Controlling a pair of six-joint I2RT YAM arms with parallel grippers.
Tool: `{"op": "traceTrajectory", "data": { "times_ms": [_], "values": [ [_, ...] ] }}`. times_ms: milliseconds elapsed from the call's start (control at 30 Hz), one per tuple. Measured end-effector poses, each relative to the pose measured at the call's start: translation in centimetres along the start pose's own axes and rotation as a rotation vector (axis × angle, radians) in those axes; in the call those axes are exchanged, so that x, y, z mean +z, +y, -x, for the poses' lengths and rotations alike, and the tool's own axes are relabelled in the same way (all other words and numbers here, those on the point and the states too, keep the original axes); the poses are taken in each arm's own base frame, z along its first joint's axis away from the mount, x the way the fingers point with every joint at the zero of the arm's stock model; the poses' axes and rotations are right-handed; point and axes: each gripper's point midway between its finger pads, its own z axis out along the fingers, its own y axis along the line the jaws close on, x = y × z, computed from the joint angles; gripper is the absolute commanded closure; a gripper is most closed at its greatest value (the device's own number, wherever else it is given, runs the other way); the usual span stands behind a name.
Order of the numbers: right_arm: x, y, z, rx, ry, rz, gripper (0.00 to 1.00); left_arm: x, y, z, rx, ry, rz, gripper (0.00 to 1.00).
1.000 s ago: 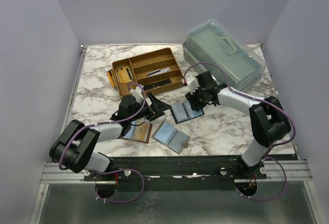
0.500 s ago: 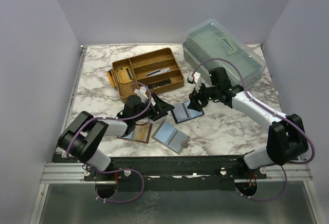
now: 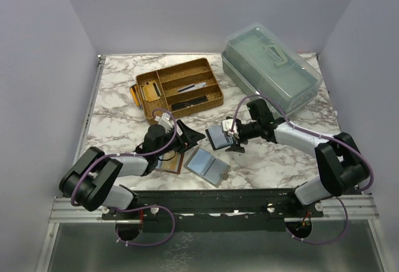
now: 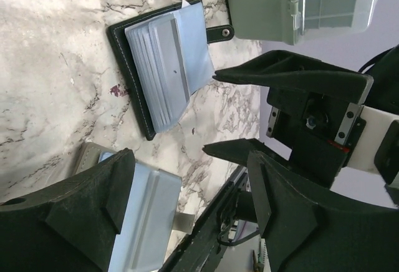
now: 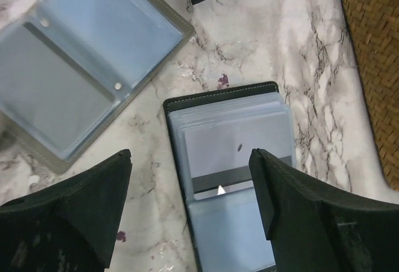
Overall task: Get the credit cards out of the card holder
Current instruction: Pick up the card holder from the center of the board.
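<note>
Nothing is out yet. The credit cards [image 5: 237, 138] sit stacked in the pockets of the card holder [image 3: 218, 136], which lies open on the marble top [image 3: 124, 97], at 9 o'clock of my right gripper [image 3: 232, 137] and 3 o'clock of my left gripper [image 3: 188, 133]. Both pairs of jaws stand apart, empty. The top card may be riding loose. My right wrist view shows both halves of the holder, but I cannot count the cards.

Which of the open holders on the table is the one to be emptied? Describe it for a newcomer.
From the big clear lidded box at far right, come forward to mid-table, just in front of the woven tray. The card holder lies open there. Unlike the grey holder and the brown holder closer to the camera, its cover is black with a strap tab.
</note>
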Motion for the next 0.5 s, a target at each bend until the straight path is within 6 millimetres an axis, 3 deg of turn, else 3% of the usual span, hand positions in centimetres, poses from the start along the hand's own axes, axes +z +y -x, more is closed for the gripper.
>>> {"op": "traceTrajectory", "data": {
  "times_ms": [233, 500],
  "values": [
    [2.4, -0.6, -1.5, -0.138, 0.043, -0.003, 0.22, -0.2, -0.4, 0.2, 0.007, -0.013, -0.012, 0.21],
    [3.0, -0.6, -3.2, -0.167, 0.093, -0.028, 0.45, -0.5, -0.5, 0.2, 0.010, -0.016, -0.016, 0.21]
  ]
}}
